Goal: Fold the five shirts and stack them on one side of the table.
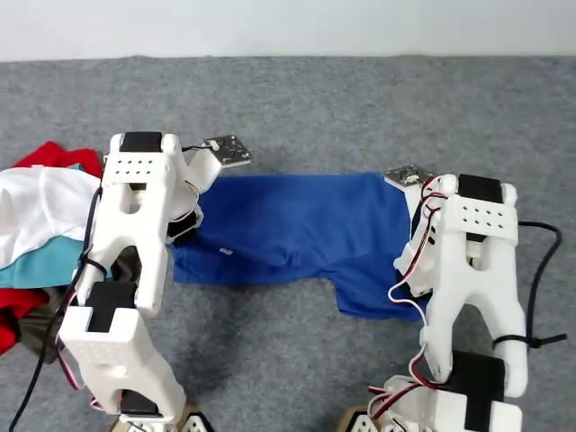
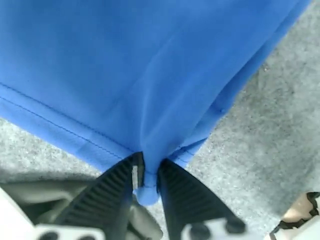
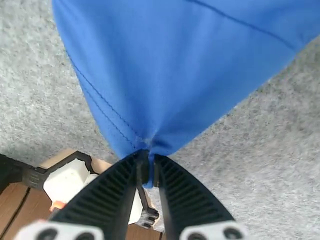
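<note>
No text, number or sign can be read on anything here. The blue shirt (image 1: pixel 297 225) bears a small pale mark near its lower left part in the high view, too small to make out.
</note>
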`<action>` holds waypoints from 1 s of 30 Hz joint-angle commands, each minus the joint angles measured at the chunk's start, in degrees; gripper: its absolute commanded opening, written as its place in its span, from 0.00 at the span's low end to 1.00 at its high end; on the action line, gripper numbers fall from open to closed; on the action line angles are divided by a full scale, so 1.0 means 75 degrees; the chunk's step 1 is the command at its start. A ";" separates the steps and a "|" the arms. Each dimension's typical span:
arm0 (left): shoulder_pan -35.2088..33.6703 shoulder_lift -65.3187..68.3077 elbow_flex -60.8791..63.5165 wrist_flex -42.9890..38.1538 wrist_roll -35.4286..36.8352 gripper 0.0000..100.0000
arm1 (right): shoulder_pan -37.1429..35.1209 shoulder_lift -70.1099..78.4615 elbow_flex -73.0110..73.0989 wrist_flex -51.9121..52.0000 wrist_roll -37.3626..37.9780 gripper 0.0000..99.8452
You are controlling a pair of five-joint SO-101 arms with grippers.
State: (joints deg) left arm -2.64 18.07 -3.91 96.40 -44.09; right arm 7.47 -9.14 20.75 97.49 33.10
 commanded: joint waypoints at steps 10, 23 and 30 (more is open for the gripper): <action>-0.0281 -0.1336 0.0088 0.0563 0.0270 0.13 | 0.0076 -0.0334 -0.0527 0.0568 0.0352 0.23; -0.0176 -0.2204 0.0486 -0.0867 0.1700 0.04 | -0.0111 0.0229 -0.1875 -0.0697 -0.0316 0.11; 0.0363 -0.2227 0.1272 -0.1418 0.2462 0.01 | -0.0662 0.1834 -0.1864 -0.1788 -0.1067 0.01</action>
State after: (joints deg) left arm -0.88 4.44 5.58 87.43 -28.53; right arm 4.75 1.23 9.76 86.42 26.42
